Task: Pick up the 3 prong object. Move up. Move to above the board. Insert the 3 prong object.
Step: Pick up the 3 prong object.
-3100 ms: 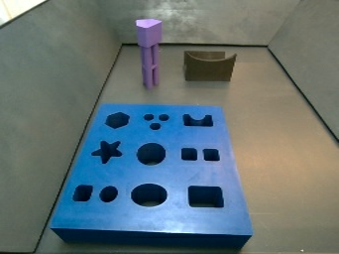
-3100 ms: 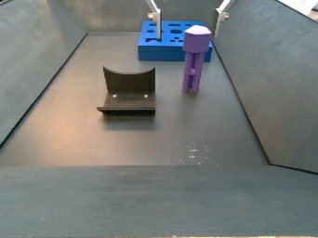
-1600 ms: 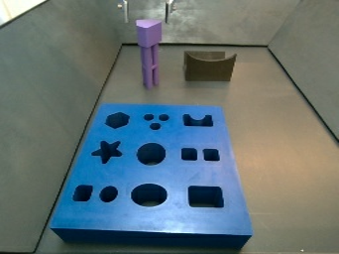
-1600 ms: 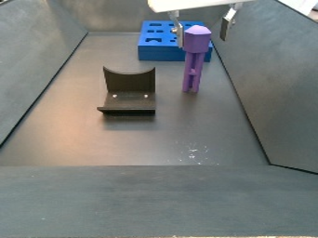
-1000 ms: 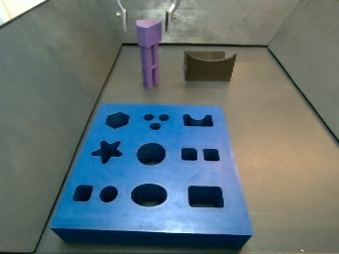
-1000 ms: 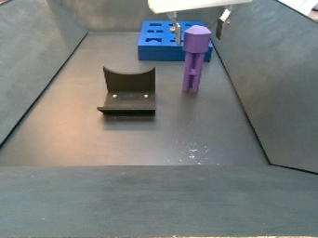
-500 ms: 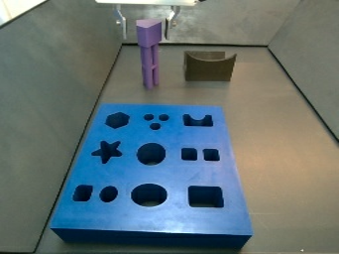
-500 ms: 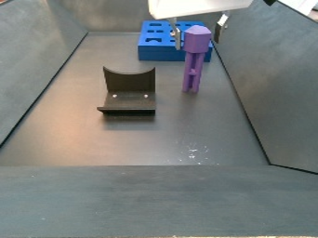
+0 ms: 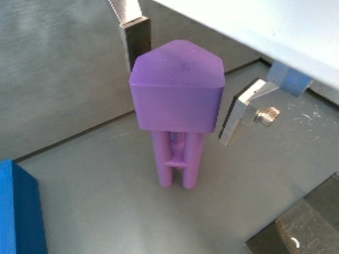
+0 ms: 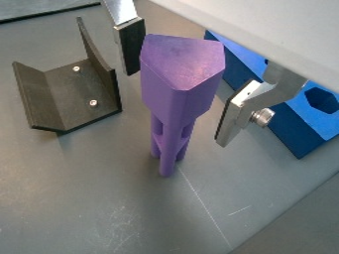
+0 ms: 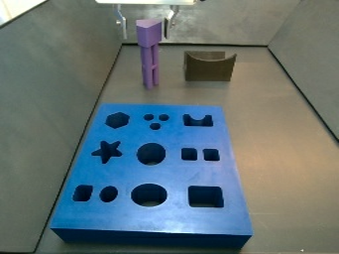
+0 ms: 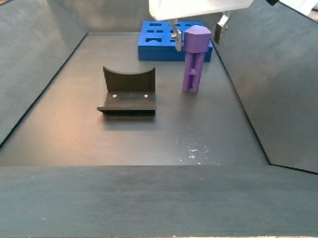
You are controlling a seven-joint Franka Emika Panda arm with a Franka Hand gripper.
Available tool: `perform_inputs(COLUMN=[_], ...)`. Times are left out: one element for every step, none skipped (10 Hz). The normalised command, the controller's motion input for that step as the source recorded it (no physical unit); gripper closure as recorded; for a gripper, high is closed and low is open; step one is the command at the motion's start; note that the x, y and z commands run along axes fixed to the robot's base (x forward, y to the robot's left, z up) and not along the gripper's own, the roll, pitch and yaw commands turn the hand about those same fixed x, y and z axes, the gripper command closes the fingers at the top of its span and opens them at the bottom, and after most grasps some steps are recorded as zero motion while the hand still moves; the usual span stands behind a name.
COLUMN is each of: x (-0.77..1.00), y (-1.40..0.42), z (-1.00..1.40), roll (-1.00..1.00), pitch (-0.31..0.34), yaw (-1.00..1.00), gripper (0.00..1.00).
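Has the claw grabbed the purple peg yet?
Not yet. The claw is open, its fingers on either side of the 3 prong object, which stands on the floor. Nothing is finished: gripping, lifting, moving over the board and inserting remain.

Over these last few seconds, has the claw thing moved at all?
Yes. The gripper has come down from above the frame to straddle the top of the purple peg, which stands where it did beside the brown block.

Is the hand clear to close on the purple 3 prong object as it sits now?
Probably yes. The hand is open, with one finger on each side of the 3 prong object near its top. The peg stands upright on the floor, nothing lies between pads and peg, and the fixture stands apart.
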Motion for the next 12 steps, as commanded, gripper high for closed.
perform_inputs(x=[0.0,0.0,0.0,0.0,0.0,0.0,0.0,0.0,0.0,0.0,0.0,0.0], y=[0.0,0.0,0.0,0.0,0.0,0.0,0.0,0.0,0.0,0.0,0.0,0.0], z=[-0.09,-0.1,0.0,0.0,0.0,0.0,0.0,0.0,0.0,0.0,0.0,0.0], roll=[-0.11,-0.09,-0.01,0.0,0.0,0.0,0.0,0.0,0.0,0.0,0.0,0.0], pitch=[-0.043,-0.036,-0.013,0.0,0.0,0.0,0.0,0.0,0.0,0.0,0.0,0.0], yaw=[0.0,0.0,0.0,0.0,0.0,0.0,0.0,0.0,0.0,0.0,0.0,0.0], gripper=[0.0,0.0,0.0,0.0,1.0,1.0,1.0,1.0,1.0,1.0,1.0,1.0])
